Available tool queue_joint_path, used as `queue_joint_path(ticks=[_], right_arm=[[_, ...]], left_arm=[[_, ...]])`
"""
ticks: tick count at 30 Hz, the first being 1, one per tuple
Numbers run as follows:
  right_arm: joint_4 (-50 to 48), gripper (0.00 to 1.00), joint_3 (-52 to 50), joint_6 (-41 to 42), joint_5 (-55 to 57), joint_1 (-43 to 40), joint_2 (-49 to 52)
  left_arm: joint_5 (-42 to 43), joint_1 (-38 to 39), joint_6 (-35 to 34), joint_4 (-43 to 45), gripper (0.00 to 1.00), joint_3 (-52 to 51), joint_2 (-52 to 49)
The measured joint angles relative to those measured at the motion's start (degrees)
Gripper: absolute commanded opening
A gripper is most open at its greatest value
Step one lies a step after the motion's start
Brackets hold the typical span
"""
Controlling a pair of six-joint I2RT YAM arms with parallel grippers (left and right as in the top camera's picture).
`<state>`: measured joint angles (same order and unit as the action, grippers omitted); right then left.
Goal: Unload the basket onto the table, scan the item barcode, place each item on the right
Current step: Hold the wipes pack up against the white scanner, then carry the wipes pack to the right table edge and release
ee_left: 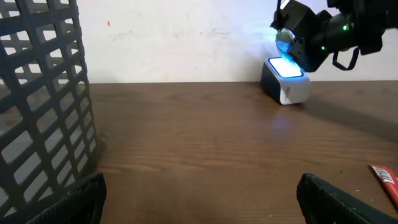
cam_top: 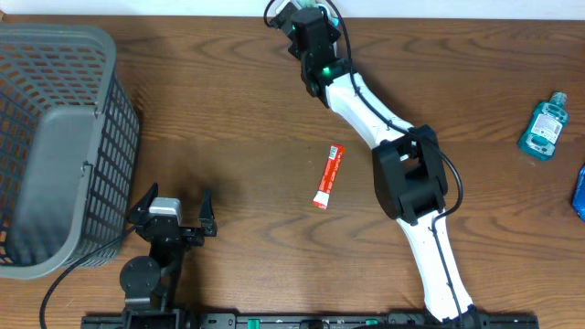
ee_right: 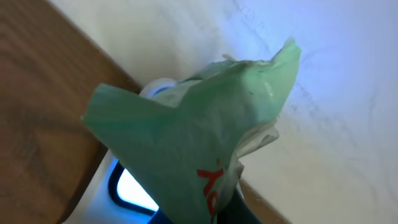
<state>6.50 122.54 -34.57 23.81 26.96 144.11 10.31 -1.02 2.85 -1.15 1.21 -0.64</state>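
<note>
The right gripper is clamped tight on a crumpled green packet, poised just above the scanner, right over its glowing blue window. To get a clean read, I reckon the packet wants turning until its barcode panel faces flat down into that window. From the wrist view only some red lettering shows and no barcode can be made out, so smooth the crumple, hold it close and steady, and don't bump the scanner. The left gripper sits well apart from the scanner, jaws spread wide and empty, and a red sachet lies on the wood well short of the scanner.
</note>
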Motion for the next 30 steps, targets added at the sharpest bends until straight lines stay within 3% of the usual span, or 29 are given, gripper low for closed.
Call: queue_joint_path(ticks=[5,10,17,21,25,30], right_arm=[[13.44,0.01,1.57,4.44,1.25,0.00,-1.62],[29.51,0.01,1.57,9.90,9.42,-0.09,-7.15],[65.59,0.01,2.36,35.12,14.32,-3.23,-21.20],[80.21,0.01,3.23,51.08,14.45,-9.18,-25.33],[83.27,0.01,0.90,60.78,13.88,-16.74,-25.44],[79.47,0.01,-7.89,65.48,13.18,-25.35,-25.44]], left_arm=[[0.00,0.00,0.00,0.00,0.98,0.00,0.00],[0.00,0.00,0.00,0.00,0.98,0.00,0.00],[0.00,0.00,0.00,0.02,0.98,0.00,0.00],[0.00,0.00,0.00,0.00,0.98,0.00,0.00],[0.02,0.00,0.00,0.00,0.98,0.00,0.00],[0.02,0.00,0.00,0.00,0.98,0.00,0.00]])
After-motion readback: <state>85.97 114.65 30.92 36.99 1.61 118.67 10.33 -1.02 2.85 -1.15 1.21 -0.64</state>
